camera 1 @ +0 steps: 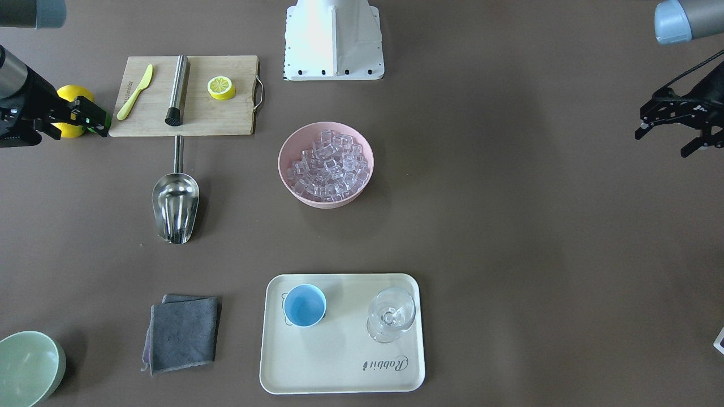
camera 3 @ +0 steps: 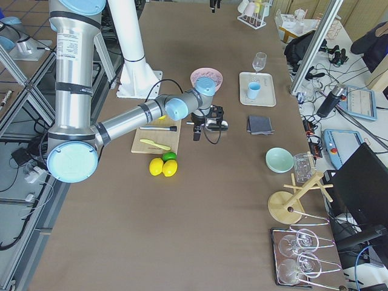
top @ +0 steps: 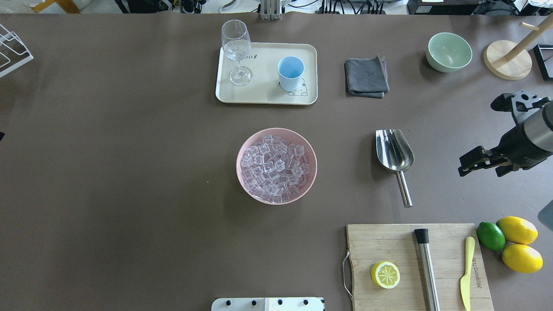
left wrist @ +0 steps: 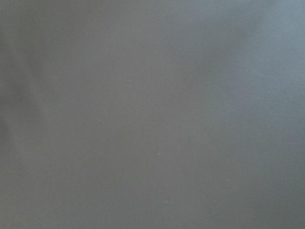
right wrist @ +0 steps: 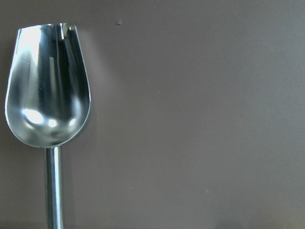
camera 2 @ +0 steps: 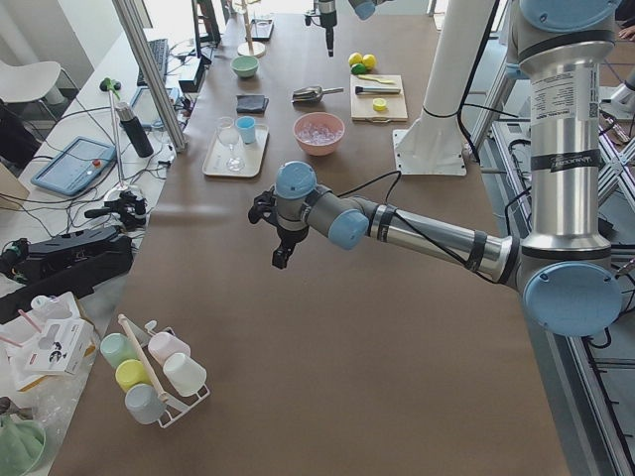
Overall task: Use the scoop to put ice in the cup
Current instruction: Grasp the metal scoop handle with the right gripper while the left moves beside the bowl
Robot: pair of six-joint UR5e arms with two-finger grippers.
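Note:
The steel scoop (camera 1: 175,206) lies on the table, handle toward the cutting board; it also shows in the overhead view (top: 394,150) and at the left of the right wrist view (right wrist: 47,95). The ice (camera 1: 328,164) (top: 275,166) fills a pink bowl (camera 1: 285,183) at mid-table. The light-blue cup (camera 1: 304,305) (top: 290,71) stands empty on a cream tray (camera 1: 339,367). My right gripper (camera 1: 79,121) (top: 481,166) hovers open and empty, off to the side of the scoop's handle. My left gripper (camera 1: 662,141) hangs open and empty, far from everything.
A stemmed glass (camera 1: 391,314) shares the tray. A cutting board (camera 1: 226,118) holds a steel cylinder (camera 1: 177,90), a yellow knife and a lemon half. Lemons and a lime (top: 490,235) lie beside it. A grey cloth (camera 1: 184,333) and a green bowl (camera 1: 28,367) are near the far edge.

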